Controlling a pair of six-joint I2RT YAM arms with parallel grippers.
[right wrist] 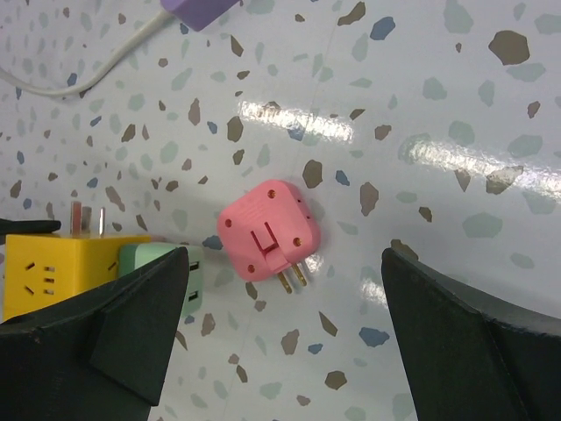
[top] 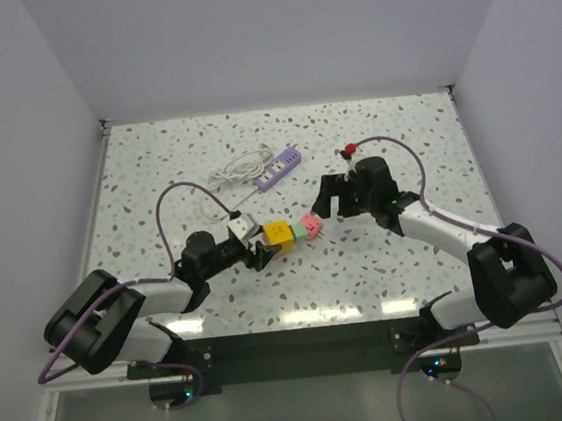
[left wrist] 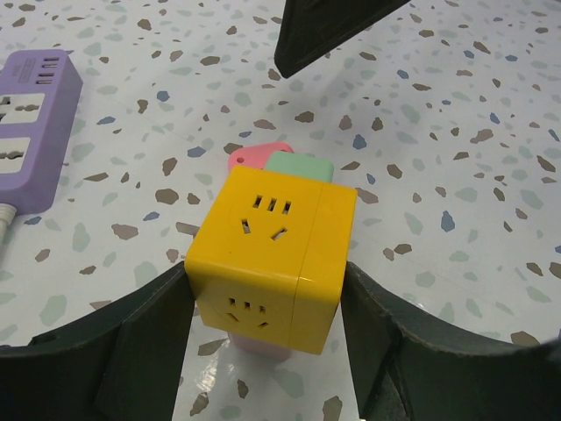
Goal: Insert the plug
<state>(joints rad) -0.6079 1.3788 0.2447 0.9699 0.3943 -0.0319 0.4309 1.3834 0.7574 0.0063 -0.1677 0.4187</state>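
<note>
A yellow socket cube (top: 277, 233) lies mid-table with a green adapter (top: 297, 231) against its right side and a pink plug (top: 312, 225) just beyond. My left gripper (top: 263, 245) is shut on the yellow cube (left wrist: 272, 254), its fingers (left wrist: 131, 342) pressing both sides. In the left wrist view the green adapter (left wrist: 298, 167) and pink plug (left wrist: 254, 156) peek out behind the cube. My right gripper (right wrist: 285, 263) is open and above the pink plug (right wrist: 267, 230), which lies loose on the table with its two prongs pointing down-right, apart from the green adapter (right wrist: 145, 254).
A purple power strip (top: 279, 167) with a coiled white cable (top: 239, 168) lies behind the cube, toward the back of the table. It shows at the left edge of the left wrist view (left wrist: 26, 132). Two metal prongs (right wrist: 88, 219) stick out of the yellow cube (right wrist: 61, 267).
</note>
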